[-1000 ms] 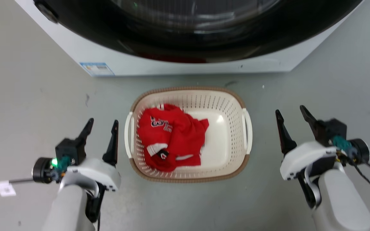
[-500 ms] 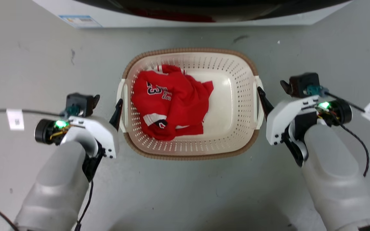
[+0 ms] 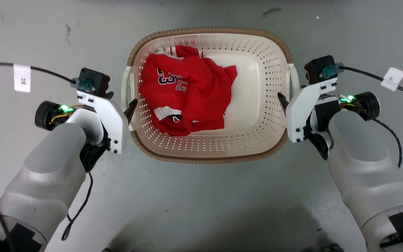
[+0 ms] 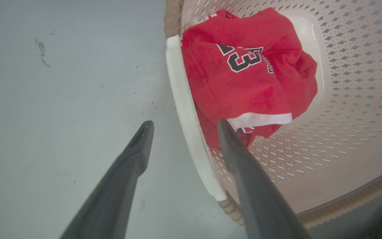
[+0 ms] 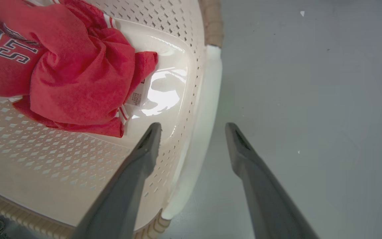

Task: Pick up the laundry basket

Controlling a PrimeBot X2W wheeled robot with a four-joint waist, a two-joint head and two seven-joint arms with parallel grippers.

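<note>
On the floor (image 3: 201, 203), your laundry basket (image 3: 208, 160) was reached but not yet gripped or lifted.
It sat between your arms with a red jersey (image 3: 184, 91) inside. Your head view hid most of the fingers. Your wrist views showed the left claw (image 4: 184, 123) and right claw (image 5: 193, 126) spread wide, each straddling a white handle (image 4: 181, 99), one finger inside the wall, one outside. You had closing and lifting left.

Head view: the left gripper's (image 3: 122, 98) white housing hides nearly all of both fingers; just two dark tips peek out by the laundry basket's (image 3: 208, 159) left handle (image 3: 125, 84). The right gripper (image 3: 292, 92) is covered the same way. The red jersey (image 3: 187, 94) hides the basket floor's left half, its number folded and half lost. The jersey's label (image 5: 137, 98) and the cable tags (image 3: 22, 77) are too small to read.
</note>
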